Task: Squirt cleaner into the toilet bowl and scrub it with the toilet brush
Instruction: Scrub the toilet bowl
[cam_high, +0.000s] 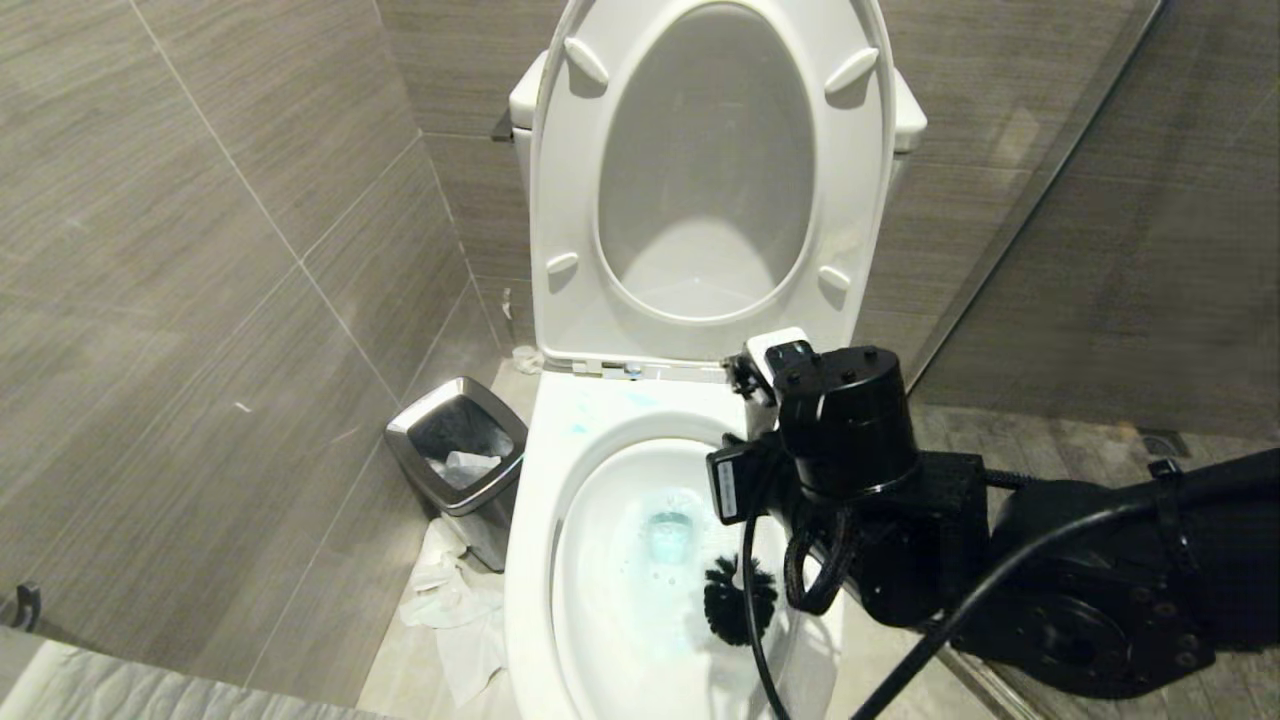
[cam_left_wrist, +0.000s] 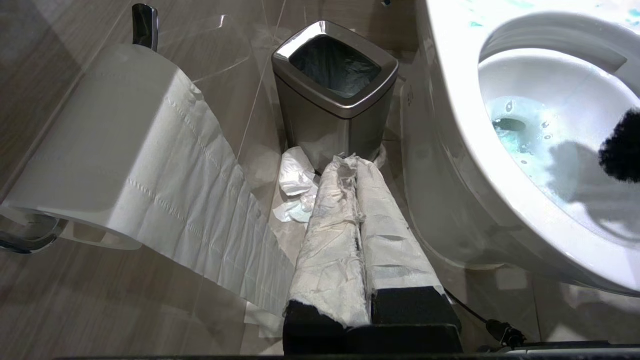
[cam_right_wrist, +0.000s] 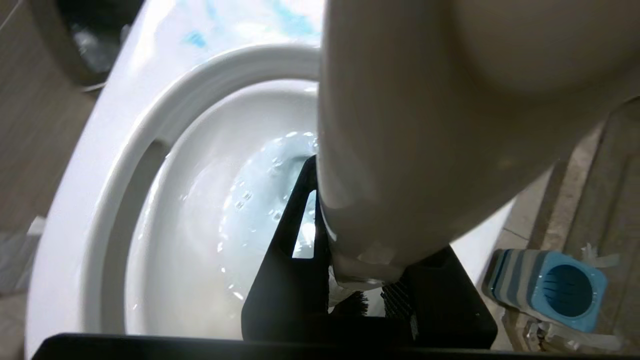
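A: Close in: white brush handle (cam_right_wrist: 400, 125), wide rounded end filling much of the frame, clamped between the right gripper's (cam_right_wrist: 367, 295) black fingers (cam_right_wrist: 285, 280).

B: Bristles?

A: A few dark ones show just past the fingers. Rest hidden.

B: Behind?

A: Toilet bowl (cam_right_wrist: 95, 165), white, glossy. Pale blue water (cam_right_wrist: 265, 180) pooled inside, bubbles on it. Blue cleaner smears (cam_right_wrist: 195, 39) on the broad rim.

B: Floor?

A: Square blue-and-grey holder (cam_right_wrist: 547, 290) beside the toilet, hole open. Dark bin (cam_right_wrist: 80, 40) beyond the rim.

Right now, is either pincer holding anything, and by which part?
The right pincer holds the toilet brush by its white handle; the left pincer is shut, holding nothing.
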